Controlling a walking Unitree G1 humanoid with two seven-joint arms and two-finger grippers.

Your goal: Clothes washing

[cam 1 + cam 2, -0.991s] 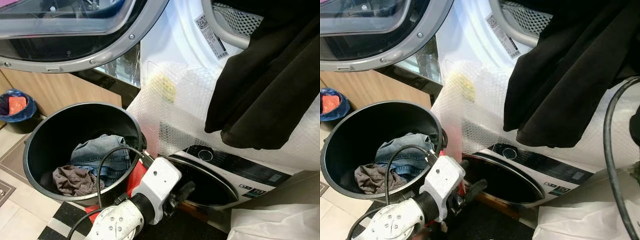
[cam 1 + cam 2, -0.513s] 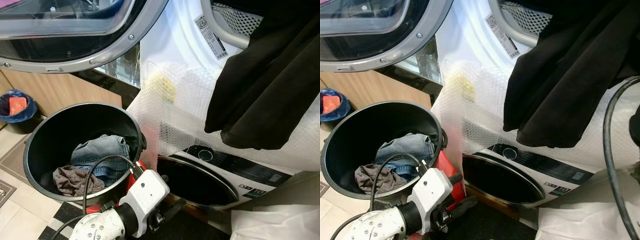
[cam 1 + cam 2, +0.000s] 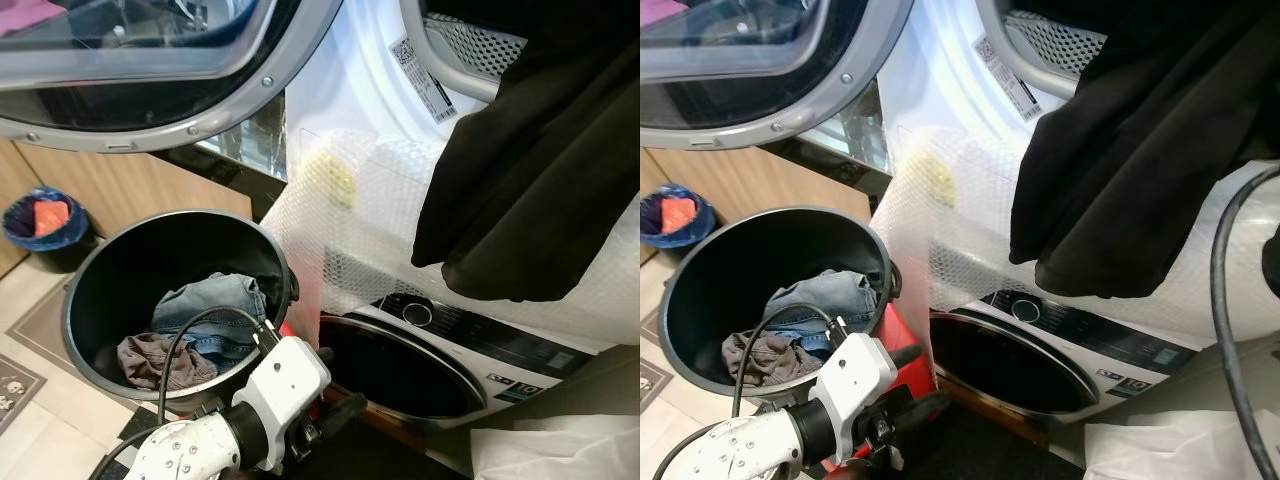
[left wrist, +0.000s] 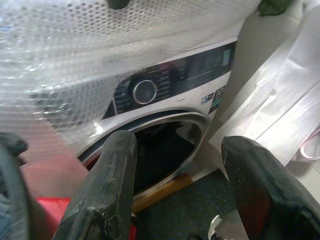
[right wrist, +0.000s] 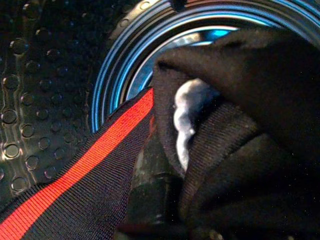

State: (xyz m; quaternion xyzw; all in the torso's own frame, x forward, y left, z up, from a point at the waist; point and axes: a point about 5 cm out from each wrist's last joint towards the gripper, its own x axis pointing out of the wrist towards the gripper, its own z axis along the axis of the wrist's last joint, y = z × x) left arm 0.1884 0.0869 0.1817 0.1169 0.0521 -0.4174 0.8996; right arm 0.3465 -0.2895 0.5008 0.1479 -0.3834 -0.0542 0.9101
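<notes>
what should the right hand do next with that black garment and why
Probably push deeper into the upper drum and let go. The right hand is shut on the black garment inside the drum, yet most of the cloth hangs out over the door rim and the bubble wrap. The left hand is open and low by the lower washer.

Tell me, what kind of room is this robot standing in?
Probably a home laundry corner. A front-loading washing machine sits low under bubble wrap, a black basket holds jeans, and a black garment hangs from the open drum of a machine above.
</notes>
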